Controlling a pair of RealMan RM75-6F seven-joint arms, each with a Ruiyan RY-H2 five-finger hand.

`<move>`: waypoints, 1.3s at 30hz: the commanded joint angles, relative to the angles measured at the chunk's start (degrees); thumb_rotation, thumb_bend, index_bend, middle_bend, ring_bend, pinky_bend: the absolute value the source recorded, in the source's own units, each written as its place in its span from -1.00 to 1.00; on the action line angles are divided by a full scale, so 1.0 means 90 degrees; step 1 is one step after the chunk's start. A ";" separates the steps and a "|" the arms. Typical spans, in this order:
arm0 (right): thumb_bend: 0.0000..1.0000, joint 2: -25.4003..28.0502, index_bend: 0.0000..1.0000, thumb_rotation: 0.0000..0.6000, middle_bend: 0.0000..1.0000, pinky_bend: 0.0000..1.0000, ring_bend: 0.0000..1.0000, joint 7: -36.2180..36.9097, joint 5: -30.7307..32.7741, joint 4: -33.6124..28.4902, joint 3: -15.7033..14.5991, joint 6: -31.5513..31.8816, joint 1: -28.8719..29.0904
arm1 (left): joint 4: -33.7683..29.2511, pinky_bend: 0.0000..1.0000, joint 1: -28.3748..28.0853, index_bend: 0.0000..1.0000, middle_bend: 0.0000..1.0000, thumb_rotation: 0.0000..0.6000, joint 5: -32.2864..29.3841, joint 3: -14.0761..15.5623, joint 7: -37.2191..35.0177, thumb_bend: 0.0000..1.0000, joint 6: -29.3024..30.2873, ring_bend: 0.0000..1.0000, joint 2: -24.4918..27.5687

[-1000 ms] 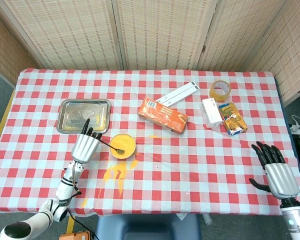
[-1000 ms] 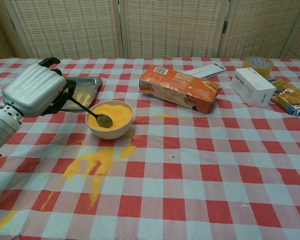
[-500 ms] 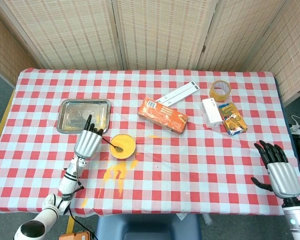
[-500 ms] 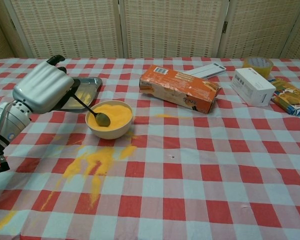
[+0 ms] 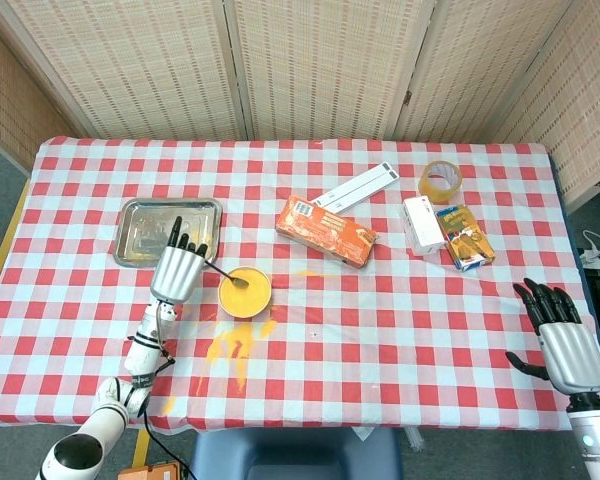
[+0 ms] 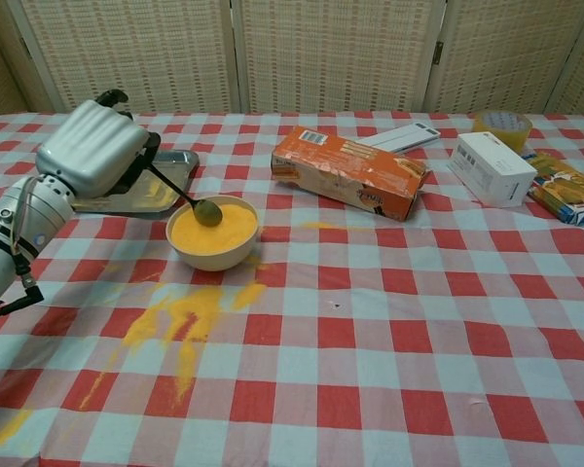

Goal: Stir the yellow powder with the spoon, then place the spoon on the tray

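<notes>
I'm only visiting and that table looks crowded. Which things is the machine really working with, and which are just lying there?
In use:
left hand, holding the spoon
bowl of yellow powder
metal tray

Lying about:
orange box
white box
tape roll
yellow packet
white strip
spilled powder
right hand, holding nothing

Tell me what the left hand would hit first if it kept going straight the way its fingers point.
Probably the tray. The left hand, holding the spoon over the bowl, has its fingers pointing away from the robot, toward the tray's near edge. Height is unclear, so it may pass above the rim.
</notes>
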 commanded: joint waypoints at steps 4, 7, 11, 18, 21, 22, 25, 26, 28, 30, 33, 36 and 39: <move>-0.81 0.0007 -1.00 1.00 -1.00 -1.00 -1.00 0.0010 -0.0061 -0.0021 -0.0023 0.0020 -0.0005 | -0.0535 -0.71 0.0122 0.83 0.42 1.00 -0.0035 -0.0035 -0.0199 0.23 0.0350 -0.17 0.0220; -0.81 -0.0001 -1.00 1.00 -1.00 -1.00 -1.00 0.0000 -0.0093 -0.0032 -0.0039 0.0014 -0.0001 | -0.0837 -0.71 0.0191 0.84 0.42 1.00 0.0023 0.0017 -0.0096 0.23 0.0515 -0.17 0.0388; -0.81 -0.0010 -1.00 1.00 -1.00 -1.00 -1.00 -0.0015 -0.0089 -0.0038 -0.0047 -0.0013 0.0007 | -0.1234 -0.71 0.0196 0.84 0.42 1.00 -0.0018 -0.0070 -0.0019 0.23 0.0639 -0.17 0.0614; -0.81 -0.0035 -1.00 1.00 -1.00 -1.00 -1.00 -0.0069 -0.0014 -0.0015 -0.0025 -0.0057 0.0022 | -0.1631 -0.71 -0.0019 0.83 0.42 1.00 -0.0443 -0.0591 -0.0091 0.23 0.0353 -0.17 0.0999; -0.81 -0.0054 -1.00 1.00 -1.00 -1.00 -1.00 -0.0110 0.0028 -0.0003 -0.0008 -0.0067 0.0026 | -0.1465 -0.71 -0.0149 0.83 0.42 1.00 -0.0609 -0.0746 -0.0154 0.23 0.0054 -0.17 0.1051; -0.81 -0.0064 -1.00 1.00 -1.00 -1.00 -1.00 -0.0131 0.0050 0.0002 0.0000 -0.0070 0.0028 | -0.1321 -0.70 -0.0215 0.83 0.42 1.00 -0.0668 -0.0796 -0.0205 0.23 -0.0088 -0.17 0.1046; -0.81 -0.0094 -1.00 1.00 -1.00 -1.00 -1.00 -0.0193 0.0126 0.0025 0.0030 -0.0090 0.0036 | -0.0814 -0.69 -0.0367 0.83 0.42 1.00 -0.0812 -0.0881 -0.0373 0.23 -0.0531 -0.15 0.0966; -0.81 -0.0104 -1.00 1.00 -1.00 -1.00 -1.00 -0.0212 0.0154 0.0032 0.0039 -0.0101 0.0039 | -0.0643 -0.68 -0.0412 0.83 0.42 1.00 -0.0855 -0.0902 -0.0431 0.23 -0.0684 -0.15 0.0928; -0.81 -0.0128 -1.00 1.00 -1.00 -1.00 -1.00 -0.0257 0.0217 0.0052 0.0064 -0.0120 0.0047 | -0.0221 -0.68 -0.0503 0.83 0.42 1.00 -0.0962 -0.0943 -0.0554 0.23 -0.1107 -0.15 0.0826; -0.81 -0.0142 -1.00 1.00 -1.00 -1.00 -1.00 -0.0291 0.0254 0.0062 0.0077 -0.0126 0.0049 | 0.0074 -0.68 -0.0554 0.83 0.42 1.00 -0.1023 -0.0955 -0.0675 0.23 -0.1421 -0.15 0.0739; -0.81 -0.0160 -1.00 1.00 -1.00 -1.00 -1.00 -0.0335 0.0309 0.0076 0.0098 -0.0137 0.0053 | 0.0494 -0.68 -0.0580 0.83 0.41 1.00 -0.1108 -0.0955 -0.0768 0.23 -0.1988 -0.15 0.0614; -0.81 -0.0166 -1.00 1.00 -1.00 -1.00 -1.00 -0.0357 0.0354 0.0092 0.0108 -0.0148 0.0051 | 0.0705 -0.67 -0.0559 0.83 0.41 1.00 -0.1165 -0.0950 -0.0748 0.24 -0.2421 -0.15 0.0536; -0.81 -0.0174 -1.00 1.00 -1.00 -1.00 -1.00 -0.0375 0.0389 0.0100 0.0119 -0.0156 0.0051 | 0.0806 -0.67 -0.0540 0.83 0.41 1.00 -0.1194 -0.0937 -0.0724 0.23 -0.2669 -0.15 0.0484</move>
